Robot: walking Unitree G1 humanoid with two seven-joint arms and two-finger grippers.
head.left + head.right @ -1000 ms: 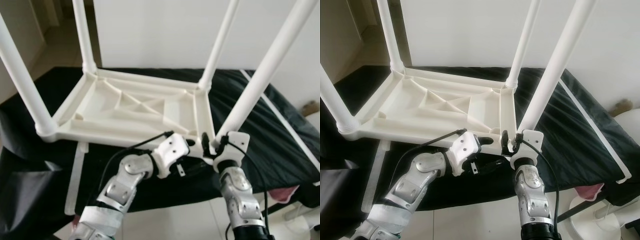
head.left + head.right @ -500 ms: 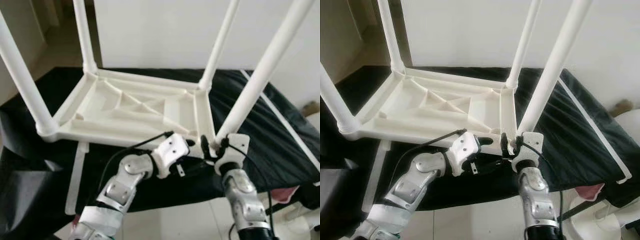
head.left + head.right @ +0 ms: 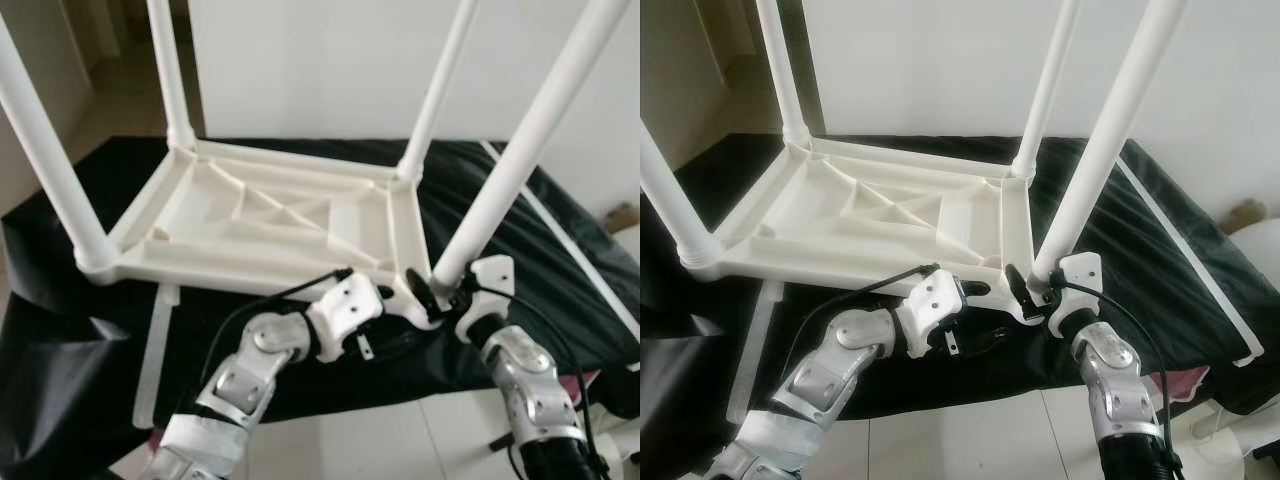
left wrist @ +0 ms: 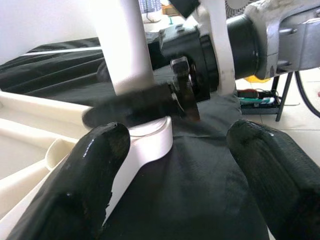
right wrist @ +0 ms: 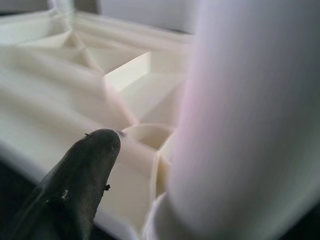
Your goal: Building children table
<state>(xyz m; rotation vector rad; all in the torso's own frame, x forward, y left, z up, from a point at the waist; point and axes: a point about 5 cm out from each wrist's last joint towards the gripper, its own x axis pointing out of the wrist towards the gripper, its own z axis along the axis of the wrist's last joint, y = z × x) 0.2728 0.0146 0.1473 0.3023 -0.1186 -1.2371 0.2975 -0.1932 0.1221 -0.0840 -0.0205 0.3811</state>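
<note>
A white plastic children's table (image 3: pixel 260 215) lies upside down on a black cloth, with its legs pointing up. My right gripper (image 3: pixel 436 290) is shut on the foot of the near right leg (image 3: pixel 520 160), just above the corner socket. The right wrist view shows one of its fingers (image 5: pixel 75 185) beside the thick leg (image 5: pixel 250 115). My left gripper (image 3: pixel 990 300) is open at the same corner, close to the near edge. In the left wrist view its fingers (image 4: pixel 95 165) stand wide apart, with the leg (image 4: pixel 127 45) and the right gripper's black finger (image 4: pixel 135 107) ahead of them.
A flat white strip (image 3: pixel 155 350) lies on the cloth (image 3: pixel 60 330) at the near left. A long thin white rail (image 3: pixel 580 260) runs along the cloth's right side. Pale tiled floor lies at the front, with a pink item (image 3: pixel 1175 385) to the right.
My right wrist and forearm have swung to the right around the foot of the leg while staying on it. The left arm has edged slightly right. The table has stayed put.
</note>
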